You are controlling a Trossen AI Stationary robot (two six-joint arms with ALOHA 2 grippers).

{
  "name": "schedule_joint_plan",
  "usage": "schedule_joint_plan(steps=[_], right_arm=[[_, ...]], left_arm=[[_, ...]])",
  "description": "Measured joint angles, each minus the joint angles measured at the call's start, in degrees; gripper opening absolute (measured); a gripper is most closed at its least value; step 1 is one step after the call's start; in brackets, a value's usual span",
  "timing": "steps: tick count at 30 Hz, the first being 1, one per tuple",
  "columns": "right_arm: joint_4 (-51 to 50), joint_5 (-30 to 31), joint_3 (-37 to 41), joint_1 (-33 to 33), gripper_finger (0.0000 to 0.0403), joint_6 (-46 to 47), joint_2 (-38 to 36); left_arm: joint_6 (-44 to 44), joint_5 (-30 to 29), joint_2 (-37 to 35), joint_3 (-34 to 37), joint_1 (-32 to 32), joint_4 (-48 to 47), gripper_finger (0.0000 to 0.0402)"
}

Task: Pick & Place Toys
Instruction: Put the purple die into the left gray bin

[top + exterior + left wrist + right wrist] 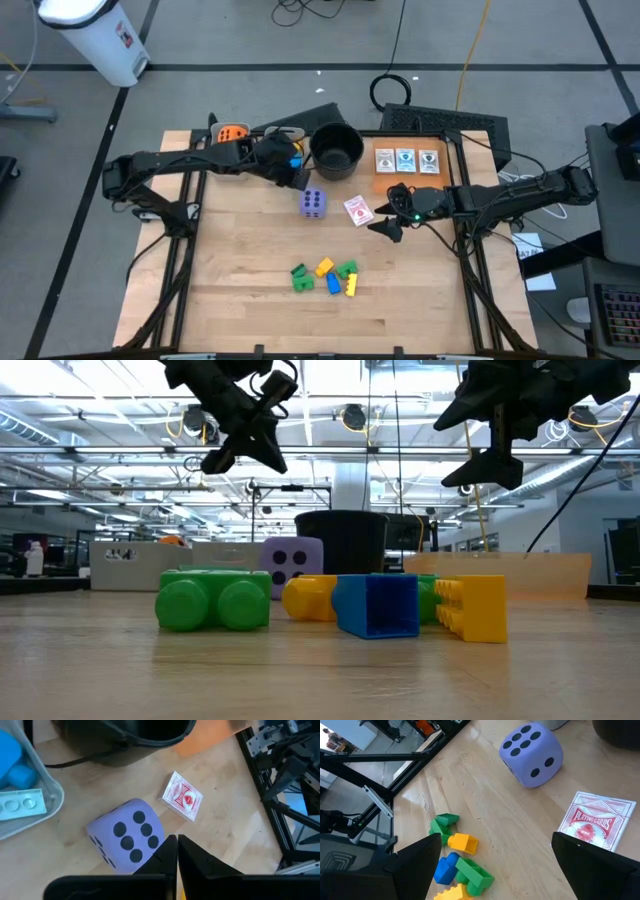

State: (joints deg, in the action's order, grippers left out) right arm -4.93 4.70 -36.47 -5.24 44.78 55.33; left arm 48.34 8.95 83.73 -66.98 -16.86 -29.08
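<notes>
Purple die [313,202] sits on table [240,270] near black pot [336,150], soft-edged cube, black pips, six-face visible in left wrist view. Red-backed card deck [358,210] just beside it. Cluster of green, yellow, blue blocks [325,277] toward front edge. Left gripper [297,177] above table near die, fingers pressed together, holding nothing. Right gripper [392,224] hovers beside deck, fingers spread wide, empty.

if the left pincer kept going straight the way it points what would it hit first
Probably the card pack or the table by it: the shut left pincer points just past the purple die's edge, with the card pack farther on. Depth is unclear.
</notes>
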Motion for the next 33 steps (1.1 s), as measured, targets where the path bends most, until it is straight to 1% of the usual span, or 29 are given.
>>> schedule_joint_plan(steps=[3, 6, 8, 10, 14, 21, 23, 25, 28, 30, 33], right_arm=[[0.02, -0.01, 0.00, 0.01, 0.0375, 0.61, 0.00], [0.02, 0.01, 0.00, 0.00, 0.0375, 0.61, 0.00], [0.01, 0.00, 0.00, 0.01, 0.0375, 0.61, 0.00], [0.02, 0.01, 0.00, -0.01, 0.0375, 0.50, 0.00], [0.02, 0.02, 0.00, -0.01, 0.0375, 0.10, 0.00], [0.00, 0.23, 0.00, 0.00, 0.0375, -0.22, 0.11], [-0.02, 1.22, 0.00, -0.01, 0.0375, -0.45, 0.11], [0.00, 1.68, 0.00, 0.01, 0.0375, -0.31, 0.11], [-0.02, 1.72, 0.00, 0.01, 0.0375, -0.31, 0.11], [0.04, 1.64, 0.08, 0.01, 0.0375, -0.19, 0.11], [0.40, 1.58, 1.23, 0.01, 0.0375, 1.43, 0.11]], left_arm=[[-1.83, -0.02, 0.12, 0.00, 0.00, 2.45, 0.0026], [-5.69, 0.06, 0.10, 0.00, 0.00, 5.42, 0.0045], [-8.52, 1.38, 0.14, 0.00, 0.00, 8.25, 0.0064], [-10.52, 4.04, 0.14, 0.00, 0.00, 11.91, 0.0090], [-12.57, 9.61, 0.12, 0.00, 0.04, 16.13, 0.0152], [-12.66, 16.17, 0.14, 0.00, 0.13, 14.17, 0.0275], [-13.69, 16.53, 0.14, 0.00, 0.48, 14.24, 0.0309], [-16.54, 15.86, 0.14, 0.00, 1.06, 14.54, 0.0342], [-18.45, 15.21, 0.14, 0.00, 1.94, 14.69, 0.0382], [-18.91, 15.11, 0.14, 0.00, 2.36, 14.42, 0.0395], [-23.70, 14.45, 0.14, 0.00, 2.87, 13.65, 0.0389]])
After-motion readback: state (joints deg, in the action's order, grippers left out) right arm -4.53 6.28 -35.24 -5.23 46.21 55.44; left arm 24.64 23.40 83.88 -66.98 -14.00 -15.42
